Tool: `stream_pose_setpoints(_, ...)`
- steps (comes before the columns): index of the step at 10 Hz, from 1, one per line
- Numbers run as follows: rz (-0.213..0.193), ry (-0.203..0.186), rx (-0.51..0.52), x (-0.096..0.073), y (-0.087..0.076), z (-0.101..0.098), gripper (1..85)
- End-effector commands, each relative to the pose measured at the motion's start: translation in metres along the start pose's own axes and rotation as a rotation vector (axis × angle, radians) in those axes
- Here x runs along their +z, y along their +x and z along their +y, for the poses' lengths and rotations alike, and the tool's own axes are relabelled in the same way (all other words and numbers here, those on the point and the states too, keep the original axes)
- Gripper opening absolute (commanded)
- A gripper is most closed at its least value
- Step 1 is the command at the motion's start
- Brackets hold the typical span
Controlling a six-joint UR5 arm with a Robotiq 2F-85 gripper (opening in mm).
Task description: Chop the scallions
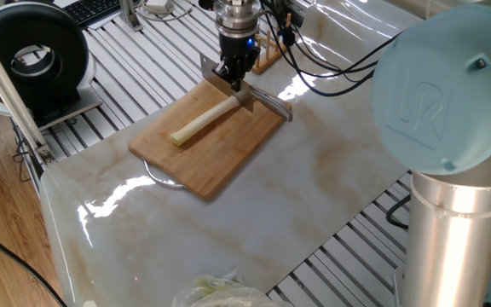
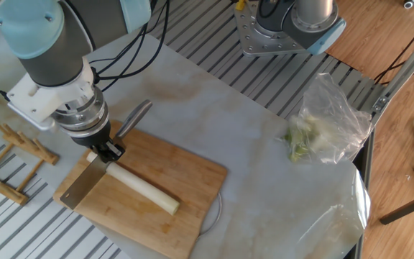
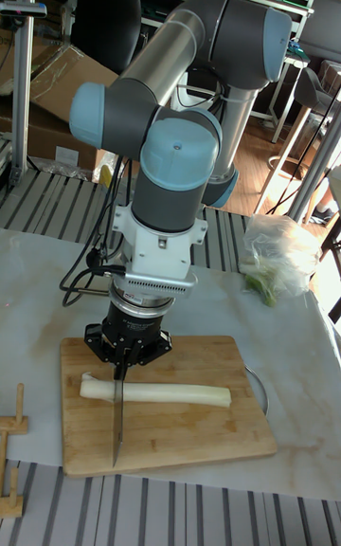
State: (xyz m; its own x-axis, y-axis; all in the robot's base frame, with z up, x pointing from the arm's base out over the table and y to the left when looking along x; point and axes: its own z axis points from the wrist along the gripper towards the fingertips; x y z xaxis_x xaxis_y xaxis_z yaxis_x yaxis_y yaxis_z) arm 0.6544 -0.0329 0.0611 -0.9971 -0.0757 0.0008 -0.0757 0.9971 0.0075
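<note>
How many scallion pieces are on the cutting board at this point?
1: the scallion lies whole across the cutting board, with the knife at its white end. No cut pieces visible.

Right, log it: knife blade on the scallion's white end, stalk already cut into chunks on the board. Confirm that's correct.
Not quite. The scallion is one whole stalk, not chunks; the tall fixed view shows it lying uncut along the cutting board. The rest holds: the gripper has the knife set across its white end.

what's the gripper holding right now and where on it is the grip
The gripper holds a flat steel cleaver-style knife, clamped near where the blade meets its metal handle. The blade's edge rests across the pale cream scallion stalk near one end.
</note>
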Motion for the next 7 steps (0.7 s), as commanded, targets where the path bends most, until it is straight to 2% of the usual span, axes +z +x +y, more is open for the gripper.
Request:
stream_pose_setpoints(1, -0.002, -0.019, 0.006, -0.0018, -0.0033, 0.0046, 1.3)
stream_pose_setpoints(7, -0.003, -0.021, 0.004, -0.0002, -0.0037, 0.0050, 1.3)
